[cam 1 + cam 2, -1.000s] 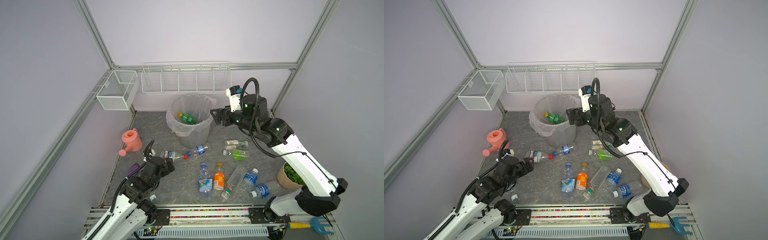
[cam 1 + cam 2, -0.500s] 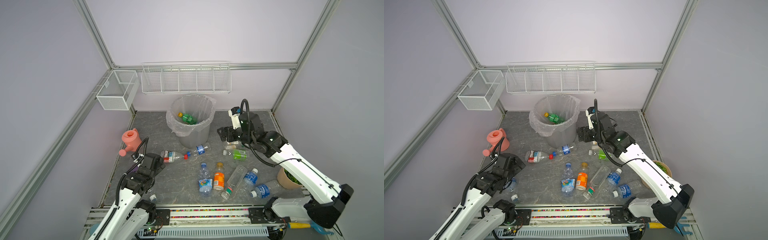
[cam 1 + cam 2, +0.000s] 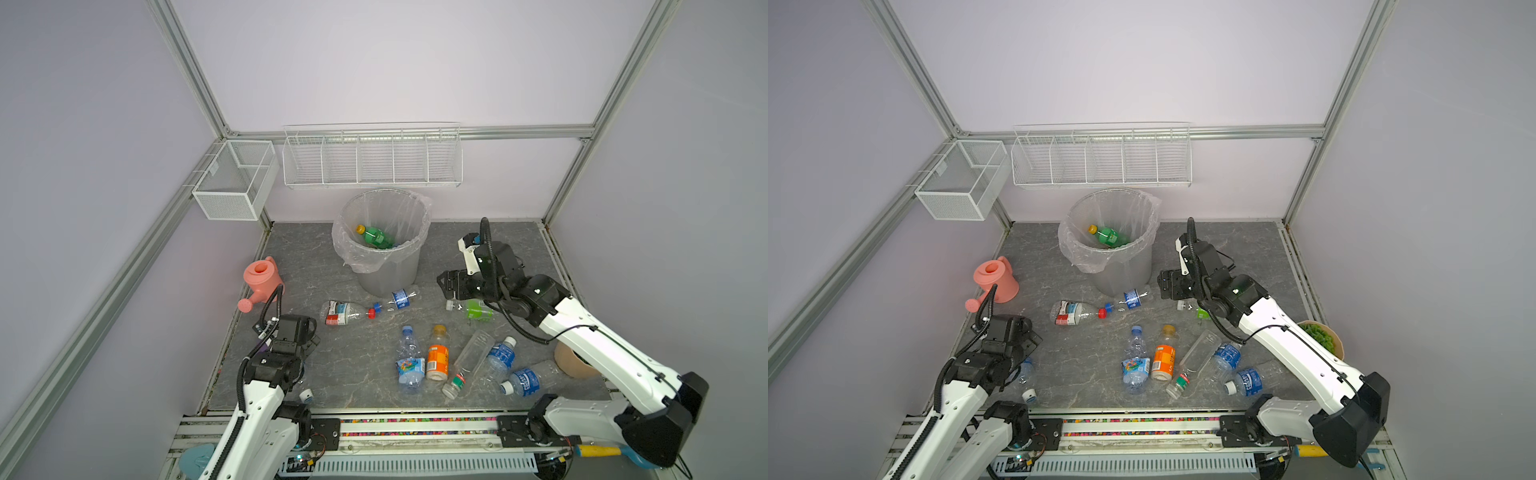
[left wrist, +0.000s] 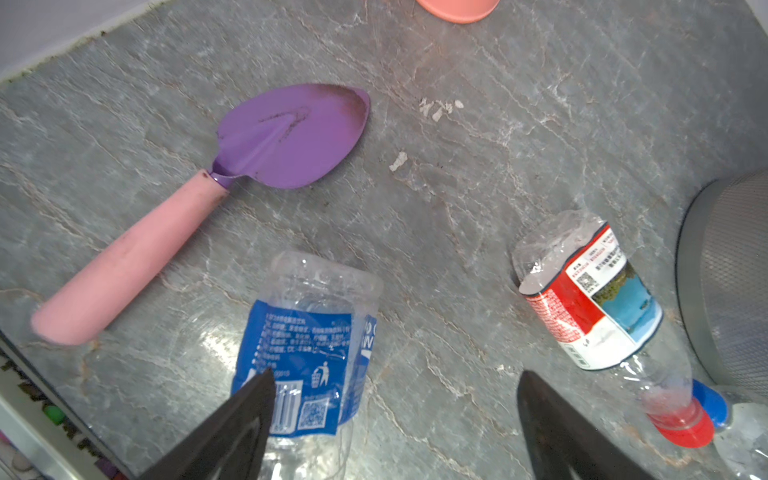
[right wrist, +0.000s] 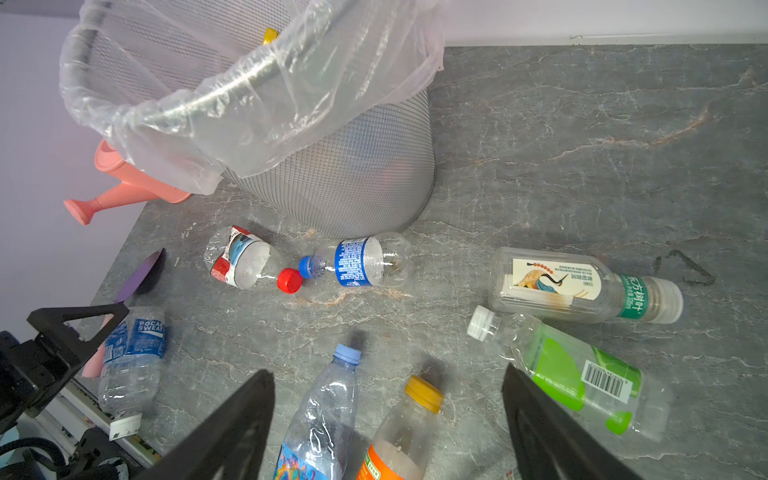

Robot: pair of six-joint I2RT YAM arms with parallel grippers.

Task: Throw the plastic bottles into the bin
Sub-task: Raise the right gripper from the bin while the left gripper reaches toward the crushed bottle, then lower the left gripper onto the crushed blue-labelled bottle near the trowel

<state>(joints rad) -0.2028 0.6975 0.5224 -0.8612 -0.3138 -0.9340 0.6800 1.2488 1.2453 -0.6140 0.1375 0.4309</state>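
The bin (image 3: 390, 274) stands on the grey table (image 3: 316, 257) near the middle of its back edge, lined with a clear bag, and 1 green bottle (image 3: 376, 237) with a yellow cap lies inside it. The left gripper (image 4: 395, 376) hangs low near the table's front-left corner with its jaws spread wide and nothing between them. The left wrist view shows 1 finger (image 4: 249, 403) over the label of a crumpled blue-label bottle (image 4: 307, 345) lying below it, but I cannot tell if they touch. A trowel (image 4: 286, 137) with a purple blade and pink handle lies just beside that bottle, toward the left edge. The right gripper (image 5: 386, 372) hovers to the right of the bin, also released and empty. Below it lie a green-label bottle (image 3: 473, 309) and, in the right wrist view, a clear bottle with a bird label (image 5: 582, 286). At the foot of the bin, a red-cap bottle (image 3: 345, 312) and a small blue-cap bottle (image 3: 399, 298) lie cap to cap. Near the middle of the front edge, 5 bottles lie close together, among them an orange bottle (image 3: 437, 359) and a blue-label one (image 3: 523, 380). A pink watering can (image 3: 264, 280) sits by the left edge, and a plant pot (image 3: 1325, 336) sits by the right edge.
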